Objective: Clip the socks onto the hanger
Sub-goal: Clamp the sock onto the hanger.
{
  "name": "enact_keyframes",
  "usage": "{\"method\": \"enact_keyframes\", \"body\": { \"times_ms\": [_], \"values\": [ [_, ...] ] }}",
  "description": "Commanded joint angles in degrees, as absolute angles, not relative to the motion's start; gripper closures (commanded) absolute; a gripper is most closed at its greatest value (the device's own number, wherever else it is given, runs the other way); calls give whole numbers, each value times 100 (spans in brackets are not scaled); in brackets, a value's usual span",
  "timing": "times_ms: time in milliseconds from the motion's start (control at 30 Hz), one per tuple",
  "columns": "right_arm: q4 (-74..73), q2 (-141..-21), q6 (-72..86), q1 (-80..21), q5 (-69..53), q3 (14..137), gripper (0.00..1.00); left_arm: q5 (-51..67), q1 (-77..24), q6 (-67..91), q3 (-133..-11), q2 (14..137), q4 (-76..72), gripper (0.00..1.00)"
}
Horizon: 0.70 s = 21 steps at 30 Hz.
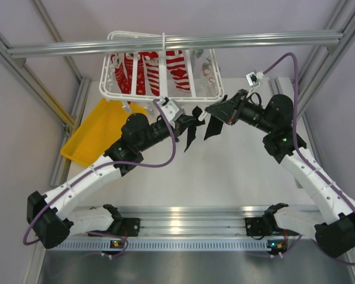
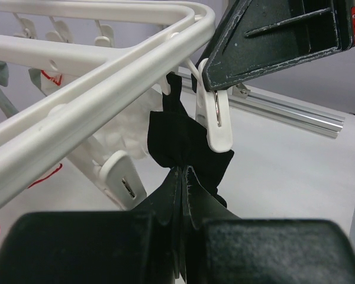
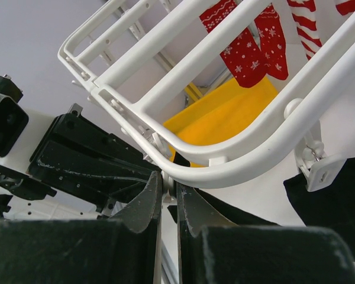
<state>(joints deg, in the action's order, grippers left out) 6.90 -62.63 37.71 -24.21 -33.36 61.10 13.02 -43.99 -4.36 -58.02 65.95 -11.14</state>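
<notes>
The white hanger (image 1: pixel 163 65) hangs from the overhead bar. My left gripper (image 2: pixel 186 168) is shut on a black sock (image 2: pixel 183 142) and holds its top edge up against a white clip (image 2: pixel 219 118) under the hanger's corner rail (image 2: pixel 106 89). My right gripper (image 3: pixel 168 180) is shut on the upper end of that clip, pinching it just under the rail (image 3: pixel 225 160). In the top view both grippers, left (image 1: pixel 186 120) and right (image 1: pixel 216 109), meet below the hanger's front edge. A second black sock (image 3: pixel 331 201) hangs from a neighbouring clip (image 3: pixel 319 171).
Red-and-white patterned socks (image 1: pixel 148 71) hang inside the hanger. A yellow tray (image 1: pixel 100 130) lies on the table to the left. An aluminium bar (image 1: pixel 177 44) crosses above, and frame posts stand at both sides.
</notes>
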Motion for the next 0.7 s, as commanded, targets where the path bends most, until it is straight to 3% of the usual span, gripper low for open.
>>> {"method": "enact_keyframes", "body": {
  "times_ms": [0,667],
  "values": [
    [818,-6152,3718,-2391,-3384,6161,100,1354,-4430,-351,-6021,6548,-1512,100],
    [870,-6179,3718,-2399,-3419,6205,100,1468,-4474,132,-6302,6776,-1591,100]
  ]
}}
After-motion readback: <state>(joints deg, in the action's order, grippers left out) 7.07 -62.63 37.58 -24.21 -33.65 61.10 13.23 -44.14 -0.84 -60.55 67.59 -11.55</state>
